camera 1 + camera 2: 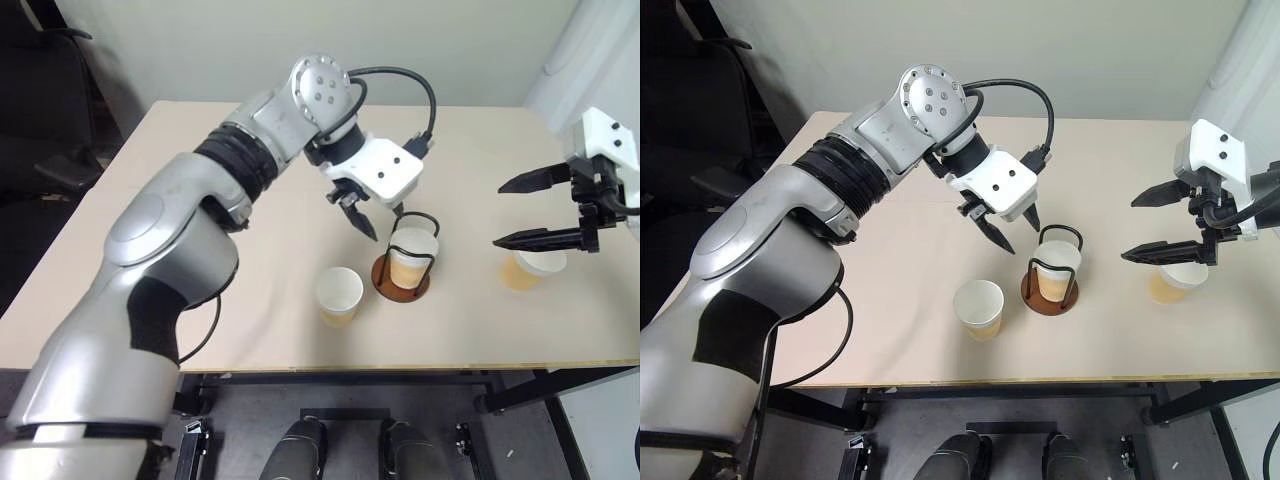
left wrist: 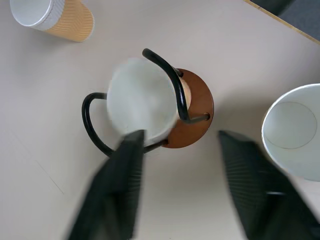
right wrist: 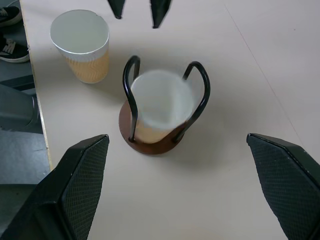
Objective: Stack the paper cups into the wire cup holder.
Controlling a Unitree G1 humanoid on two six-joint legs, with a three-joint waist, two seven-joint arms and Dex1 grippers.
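One empty paper cup [image 1: 339,294] stood upright on the tabletop [image 1: 200,250], just left of the wire cup holder [image 1: 402,268]. A second cup [image 1: 413,255] sat inside the holder's loops. My left gripper [image 1: 372,219] hung above it, fingers apart, holding nothing. To the right, my right gripper [image 1: 522,211] was wide open, empty, over a third cup [image 1: 531,268].

Office (chair [image 1: 50,110], plain table [image 1: 200,250]).
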